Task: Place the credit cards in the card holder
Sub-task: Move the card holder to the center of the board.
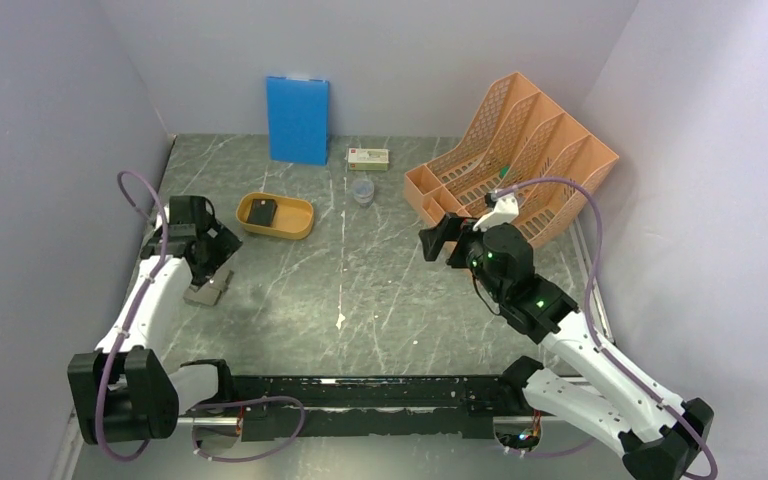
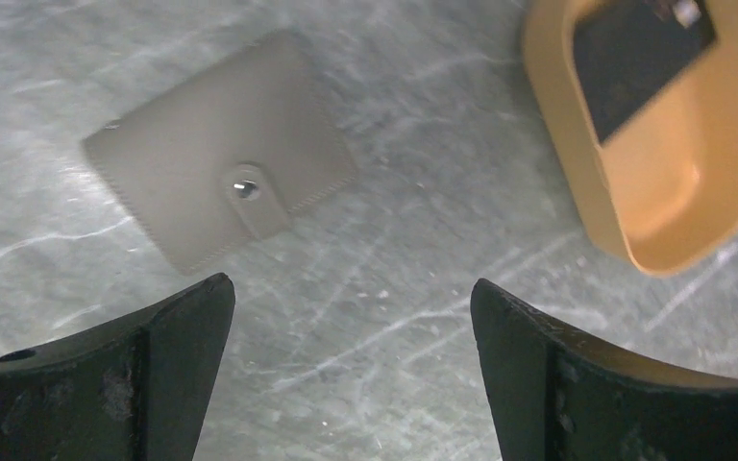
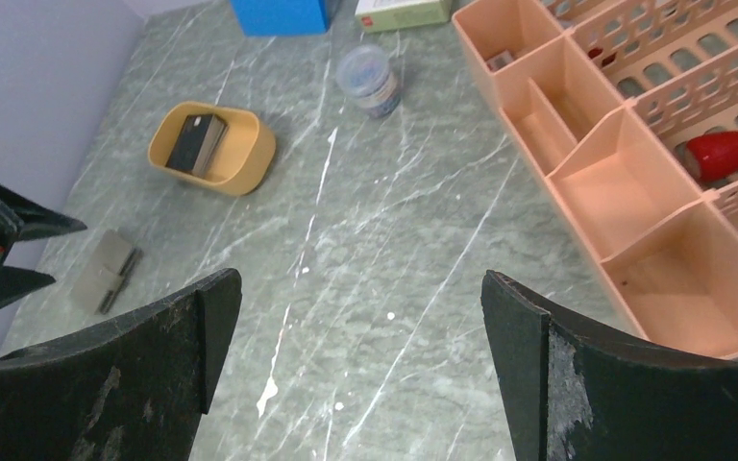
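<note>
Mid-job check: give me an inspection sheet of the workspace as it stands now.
Surface: grey marbled table, white streaks.
Job's things: card holder lies closed on the table, snap stud up; credit cards stacked in the yellow tray.
Clutter: blue board standing at the back, small box, clear jar, peach file rack with a red item.
Grippers: left gripper open, empty, above the card holder; right gripper open, empty.
Cables: purple cables loop along both arms.
Surroundings: pale walls on three sides.

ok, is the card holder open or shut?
Shut: card holder lies folded, outer flap and snap stud facing up, no pockets showing.
</note>
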{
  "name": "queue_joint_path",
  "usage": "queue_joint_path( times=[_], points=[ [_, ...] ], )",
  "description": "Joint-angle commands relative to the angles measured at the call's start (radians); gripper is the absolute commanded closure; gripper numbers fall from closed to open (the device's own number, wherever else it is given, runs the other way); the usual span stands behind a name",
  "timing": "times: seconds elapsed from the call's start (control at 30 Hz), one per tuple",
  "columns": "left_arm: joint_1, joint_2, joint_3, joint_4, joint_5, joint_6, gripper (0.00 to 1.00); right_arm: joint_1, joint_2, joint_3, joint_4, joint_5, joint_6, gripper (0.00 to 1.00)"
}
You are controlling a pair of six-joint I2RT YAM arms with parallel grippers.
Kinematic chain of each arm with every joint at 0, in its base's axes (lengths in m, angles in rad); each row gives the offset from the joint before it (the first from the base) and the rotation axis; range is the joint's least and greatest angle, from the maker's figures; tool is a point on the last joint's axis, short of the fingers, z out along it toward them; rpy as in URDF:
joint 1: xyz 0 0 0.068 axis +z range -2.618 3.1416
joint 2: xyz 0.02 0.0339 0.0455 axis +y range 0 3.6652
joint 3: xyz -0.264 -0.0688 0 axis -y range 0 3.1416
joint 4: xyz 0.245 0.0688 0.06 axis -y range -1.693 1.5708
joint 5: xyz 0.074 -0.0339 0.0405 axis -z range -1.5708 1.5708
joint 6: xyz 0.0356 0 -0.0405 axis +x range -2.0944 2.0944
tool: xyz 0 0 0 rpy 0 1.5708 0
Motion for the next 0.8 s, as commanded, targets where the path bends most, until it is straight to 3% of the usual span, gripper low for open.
queue_joint_path(
  times=[0.0,0.33,0.7,0.77],
  points=[
    [0.080,0.020,0.001,-0.076,-0.129,-0.076,0.04,-0.007,-0.016,-0.026,0.019,-0.079,0.039,0.00],
    [0.260,0.126,-0.076,0.075,-0.007,-0.140,0.04,-0.007,-0.058,-0.048,0.020,-0.104,0.024,0.00],
    [0.275,0.216,-0.105,0.195,0.020,-0.080,0.01,-0.007,-0.064,-0.058,0.028,-0.121,0.027,0.00],
    [0.266,0.211,-0.130,0.221,0.050,-0.050,0.10,-0.007,-0.061,-0.057,0.028,-0.122,0.026,0.00]
  ],
)
